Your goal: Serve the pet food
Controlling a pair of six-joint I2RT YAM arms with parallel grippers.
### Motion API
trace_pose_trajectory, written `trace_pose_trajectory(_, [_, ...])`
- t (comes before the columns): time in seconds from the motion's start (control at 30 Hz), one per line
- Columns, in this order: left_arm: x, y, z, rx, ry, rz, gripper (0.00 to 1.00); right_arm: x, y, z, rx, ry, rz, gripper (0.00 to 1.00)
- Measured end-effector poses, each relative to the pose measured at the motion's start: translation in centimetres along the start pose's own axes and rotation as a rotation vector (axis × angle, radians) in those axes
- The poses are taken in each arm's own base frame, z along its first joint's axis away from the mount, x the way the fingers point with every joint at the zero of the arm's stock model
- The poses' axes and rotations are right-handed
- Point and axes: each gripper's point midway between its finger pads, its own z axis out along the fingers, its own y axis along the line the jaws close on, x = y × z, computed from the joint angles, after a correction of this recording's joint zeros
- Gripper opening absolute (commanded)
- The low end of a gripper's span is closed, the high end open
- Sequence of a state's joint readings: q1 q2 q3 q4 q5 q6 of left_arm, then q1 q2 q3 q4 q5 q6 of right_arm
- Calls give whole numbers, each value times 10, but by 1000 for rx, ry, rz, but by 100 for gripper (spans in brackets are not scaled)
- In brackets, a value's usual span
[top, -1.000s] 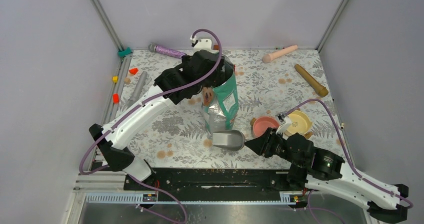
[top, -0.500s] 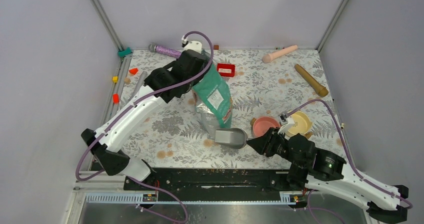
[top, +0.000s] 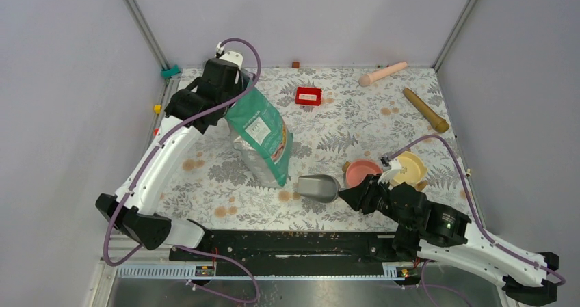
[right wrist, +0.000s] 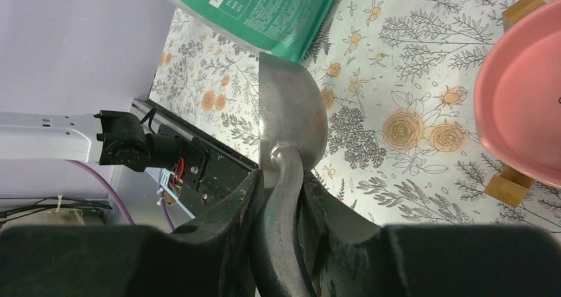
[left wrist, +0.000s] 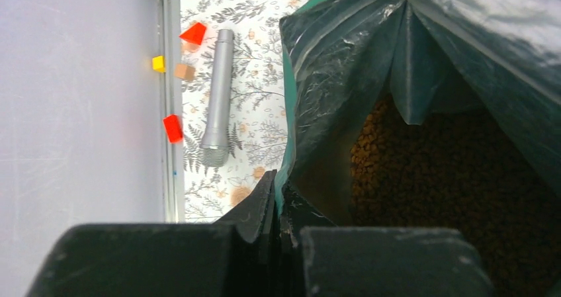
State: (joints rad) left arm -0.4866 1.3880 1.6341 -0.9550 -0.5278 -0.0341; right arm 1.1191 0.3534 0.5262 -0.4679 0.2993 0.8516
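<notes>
Pet food (left wrist: 430, 178) lies inside bag (top: 263, 129), rim pinched by left end effector (left wrist: 278, 192).

bag (left wrist: 344, 79): cut by top and right edges | kibble (left wrist: 423, 178): mostly in shadow (deep inside) | pink bowl (right wrist: 522, 105): cut at right edge | scoop (right wrist: 291, 118): hollow side hidden

Soft, even light overhead: the counter (top: 356, 115) reads bright and sharp, shadows faint. Left wrist view now, and the left end effector (left wrist: 278, 191) looms dark and blurred at the lens. Above it the foil of the bag (left wrist: 344, 65) flashes pale glare, while kibble (left wrist: 423, 178) to its right sits dim. Ahead of the right end effector (right wrist: 284, 186), the scoop (right wrist: 291, 112) carries a dull sheen.
</notes>
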Motion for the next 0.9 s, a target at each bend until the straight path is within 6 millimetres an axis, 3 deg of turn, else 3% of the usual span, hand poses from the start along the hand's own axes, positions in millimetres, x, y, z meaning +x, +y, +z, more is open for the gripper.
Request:
trace_pose_trajectory(0.23, [-6,16,-5,-27,-19,33,0,-5,-8,-3,31,-31,-6,0])
trace_pose_trajectory(0.37, [-12,2,-12,30,-38,-6,0,-14,-9,-7,47,-62,-14,0])
trace_pose_trajectory(0.43, [-17,-16,-21,87,-57,-10,0,-21,-8,-11,55,-79,-17,0])
trace_pose_trajectory(0.63, [-29,-100,-56,306,-115,36,0,-57,3,-35,70,-162,-21,0])
trace_pose_trajectory(0.8, [-36,-164,-77,421,-167,27,0,-95,10,-70,78,-258,-30,0])
trace_pose_trajectory(0.9, [-32,-206,-90,457,-190,27,0,-121,8,-102,99,-329,-23,0])
